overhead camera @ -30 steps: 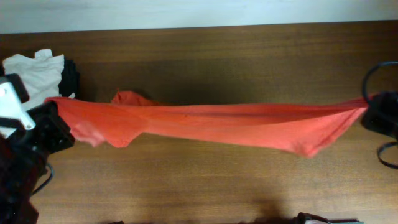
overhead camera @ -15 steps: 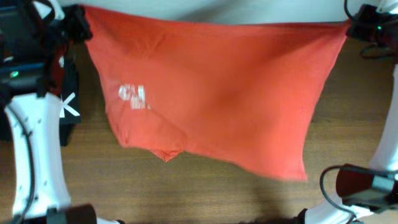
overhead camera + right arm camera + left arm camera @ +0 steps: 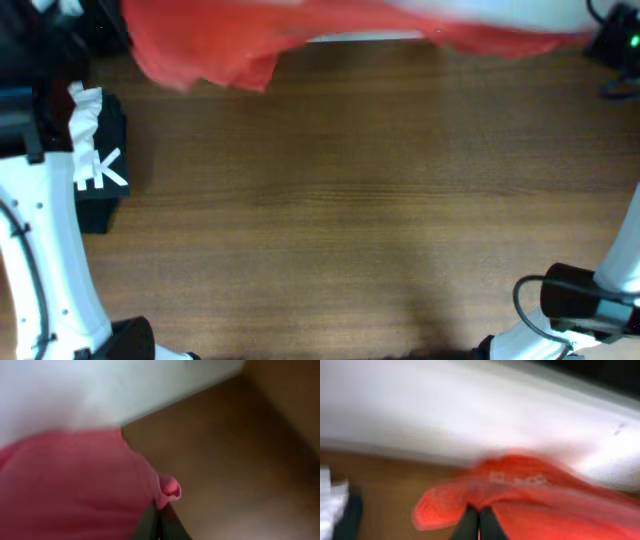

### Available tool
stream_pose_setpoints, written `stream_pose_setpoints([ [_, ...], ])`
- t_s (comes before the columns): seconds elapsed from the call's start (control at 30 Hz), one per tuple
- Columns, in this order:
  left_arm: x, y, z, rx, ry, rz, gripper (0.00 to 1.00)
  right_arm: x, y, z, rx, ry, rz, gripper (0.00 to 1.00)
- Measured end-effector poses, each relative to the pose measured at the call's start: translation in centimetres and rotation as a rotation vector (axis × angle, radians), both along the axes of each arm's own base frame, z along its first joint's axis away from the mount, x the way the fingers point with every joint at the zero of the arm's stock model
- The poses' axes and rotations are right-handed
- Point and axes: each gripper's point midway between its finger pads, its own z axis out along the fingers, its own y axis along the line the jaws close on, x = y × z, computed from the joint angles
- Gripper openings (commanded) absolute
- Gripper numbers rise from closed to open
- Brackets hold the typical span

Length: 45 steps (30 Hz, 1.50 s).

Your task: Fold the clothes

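Over the far edge of the brown wooden table (image 3: 350,220) the orange-red T-shirt (image 3: 210,45) hangs stretched left to right, blurred and cut off at the top. The left gripper (image 3: 479,525) and right gripper (image 3: 159,522) each pinch its cloth, jaws closed.

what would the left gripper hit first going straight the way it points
The orange T-shirt that the left gripper is shut on, bunched just ahead; beyond it likely the white surface, depth unclear.
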Motion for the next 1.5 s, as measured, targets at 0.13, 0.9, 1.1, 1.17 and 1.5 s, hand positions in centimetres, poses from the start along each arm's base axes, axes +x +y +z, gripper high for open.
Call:
stream_pose_setpoints([
  [0.13,-2.3,-3.0,-13.9,-0.027,0.504,-0.108,0.00,-1.5,-0.4,-9.8,0.048,0.330,-0.003,0.04],
  [0.9,-23.6,-5.6,-23.9,-0.004,0.970,-0.189,0.00,-20.7,0.2,-24.0,0.285,0.934,-0.202,0.04],
  [1.1,-19.9,-5.5,-22.9,-0.014,0.772,-0.141,0.00,-17.8,-0.7,-23.2,0.249,0.756,-0.204,0.04],
  [1.17,-17.1,-5.4,-24.5,-0.018,0.726,-0.127,0.00,-16.2,-0.9,-23.5,0.257,0.698,-0.193,0.04],
  [1.5,-6.3,-5.1,-34.5,-0.055,0.688,-0.070,0.00,-6.0,0.3,-26.9,0.205,0.497,-0.044,0.04],
])
